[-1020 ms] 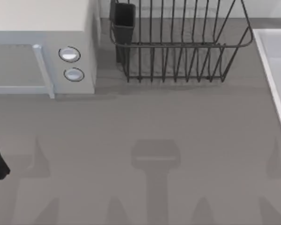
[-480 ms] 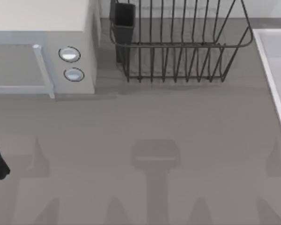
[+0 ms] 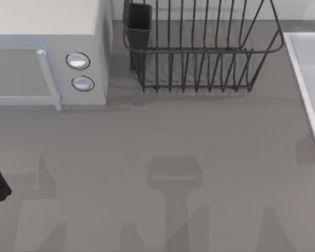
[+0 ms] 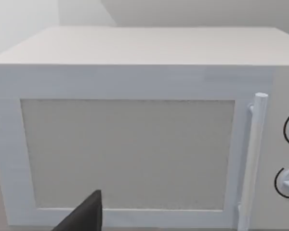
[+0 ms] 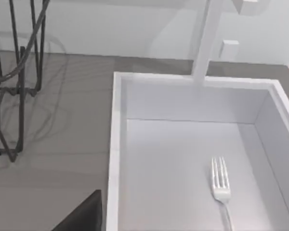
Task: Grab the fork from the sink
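The fork (image 5: 220,185) lies flat on the floor of the sink (image 5: 116,144), toward the basin's far wall from the right wrist camera, tines pointing at the back wall and faucet (image 5: 207,38), handle running back out of the picture. Its long axis therefore runs roughly along the line of sight of the right arm, so the claw would need to straddle the handle crosswise.

In the top view the sink (image 3: 303,79) sits at the table's right edge. The right arm is plainly the nearer one and looks at a slant into the basin. The left arm is parked at the table's left edge, its wrist camera facing the microwave (image 4: 135,144).

Of the right claw, a dark corner of what is probably a finger (image 5: 84,214) shows, outside the basin rim over the table. Whether it is open or closed I cannot tell, and the same goes for the left claw.

Counted: one fork, one sink, one dish rack (image 3: 199,47), one microwave with two knobs (image 3: 77,61).
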`<state>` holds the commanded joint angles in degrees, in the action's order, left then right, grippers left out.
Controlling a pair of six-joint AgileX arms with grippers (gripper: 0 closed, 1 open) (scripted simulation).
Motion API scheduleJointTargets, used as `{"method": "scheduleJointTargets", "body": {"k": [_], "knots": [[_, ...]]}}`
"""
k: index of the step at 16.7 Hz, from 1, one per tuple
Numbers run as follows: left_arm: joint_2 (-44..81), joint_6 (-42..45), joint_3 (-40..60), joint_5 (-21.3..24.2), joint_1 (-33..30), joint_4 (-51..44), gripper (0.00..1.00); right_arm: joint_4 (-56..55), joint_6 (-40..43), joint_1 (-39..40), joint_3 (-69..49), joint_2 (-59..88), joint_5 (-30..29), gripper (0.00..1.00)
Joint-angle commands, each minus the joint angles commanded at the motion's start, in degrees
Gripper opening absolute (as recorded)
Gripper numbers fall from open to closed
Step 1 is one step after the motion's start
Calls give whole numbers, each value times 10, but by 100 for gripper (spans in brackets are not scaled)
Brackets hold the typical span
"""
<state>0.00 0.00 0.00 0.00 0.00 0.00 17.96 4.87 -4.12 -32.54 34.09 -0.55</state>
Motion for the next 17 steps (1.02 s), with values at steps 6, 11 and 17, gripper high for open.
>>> {"method": "scheduleJointTargets", "body": {"k": [6,11,17], "knots": [[0,0,0,0,0,0,100,188,43,-42,-333,352,-3,100],[0,0,0,0,0,0,100,356,75,-78,-617,657,-3,100],[0,0,0,0,0,0,100,527,101,-114,-899,966,-1,100]]}}
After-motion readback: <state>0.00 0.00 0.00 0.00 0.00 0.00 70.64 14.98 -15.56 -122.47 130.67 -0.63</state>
